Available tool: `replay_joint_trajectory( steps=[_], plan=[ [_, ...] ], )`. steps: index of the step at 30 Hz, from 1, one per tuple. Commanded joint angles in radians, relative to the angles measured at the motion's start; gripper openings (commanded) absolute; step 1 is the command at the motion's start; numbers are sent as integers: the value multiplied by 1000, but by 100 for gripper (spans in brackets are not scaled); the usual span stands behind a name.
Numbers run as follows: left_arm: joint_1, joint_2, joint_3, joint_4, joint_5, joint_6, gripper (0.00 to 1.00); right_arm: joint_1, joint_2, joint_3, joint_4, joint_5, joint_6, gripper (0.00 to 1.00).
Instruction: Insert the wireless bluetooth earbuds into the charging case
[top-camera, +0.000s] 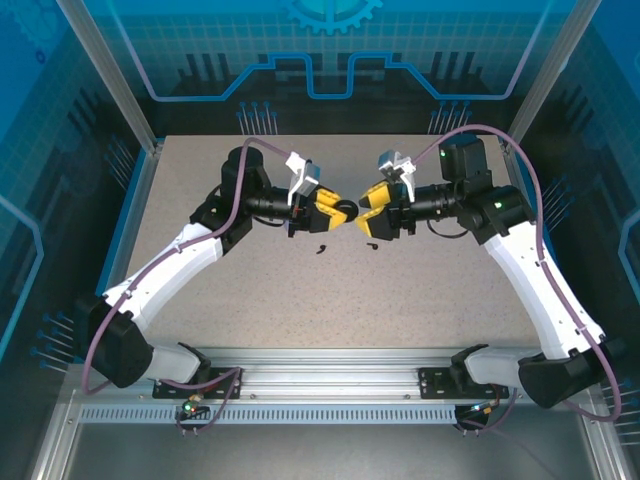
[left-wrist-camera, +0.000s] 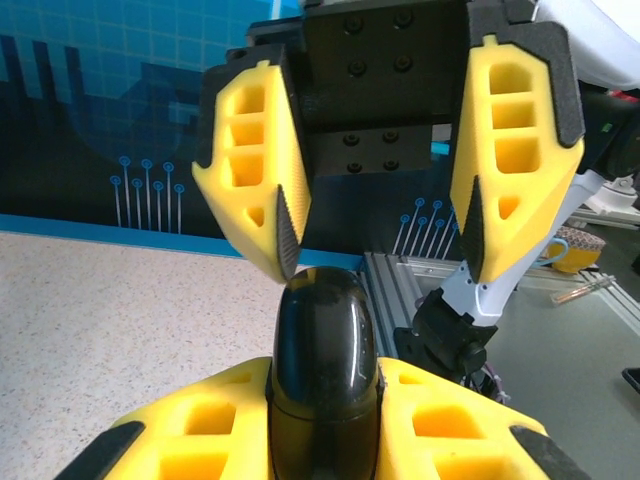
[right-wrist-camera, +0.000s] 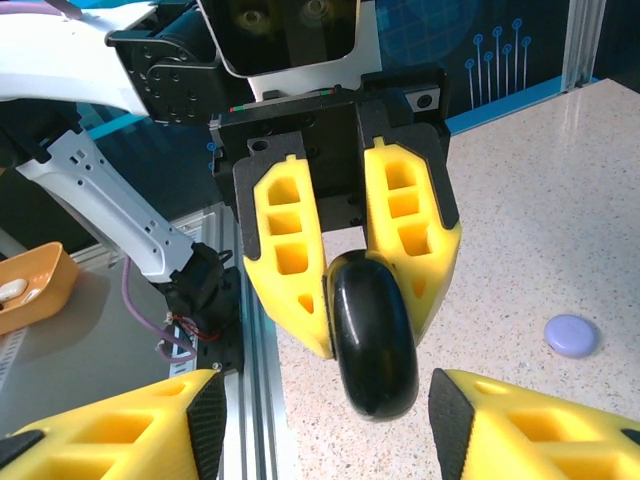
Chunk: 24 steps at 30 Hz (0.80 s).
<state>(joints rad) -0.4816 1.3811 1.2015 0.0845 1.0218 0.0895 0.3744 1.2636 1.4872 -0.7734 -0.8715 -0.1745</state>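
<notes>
Item 1: left gripper (top-camera: 335, 209), which we found clamped on the charging case (left-wrist-camera: 322, 350); the case stuck out past its fingertips.
Item 2: right gripper (top-camera: 368, 210), jaws wide and holding nothing, facing the case, 1 fingertip (left-wrist-camera: 285, 262) just beside its end.
Item 3: 2 earbuds (top-camera: 322, 248) lay on the table (top-camera: 250, 300) below both grippers, apart from the case; we noted the second earbud (top-camera: 372, 246) nearer the right gripper.

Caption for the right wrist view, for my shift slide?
Left hand grips the black charging case, facing the open right hand over the speckled table.
</notes>
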Motion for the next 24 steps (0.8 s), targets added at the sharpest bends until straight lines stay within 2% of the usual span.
replay_joint_trajectory(
  steps=[1, 24],
  plan=[
    [-13, -9, -4, -28, 54, 56, 2, 21, 27, 48, -33, -4, -28, 58],
    [-25, -19, 19, -72, 97, 73, 2, 50, 83, 79, -63, 68, -41, 58]
  ],
)
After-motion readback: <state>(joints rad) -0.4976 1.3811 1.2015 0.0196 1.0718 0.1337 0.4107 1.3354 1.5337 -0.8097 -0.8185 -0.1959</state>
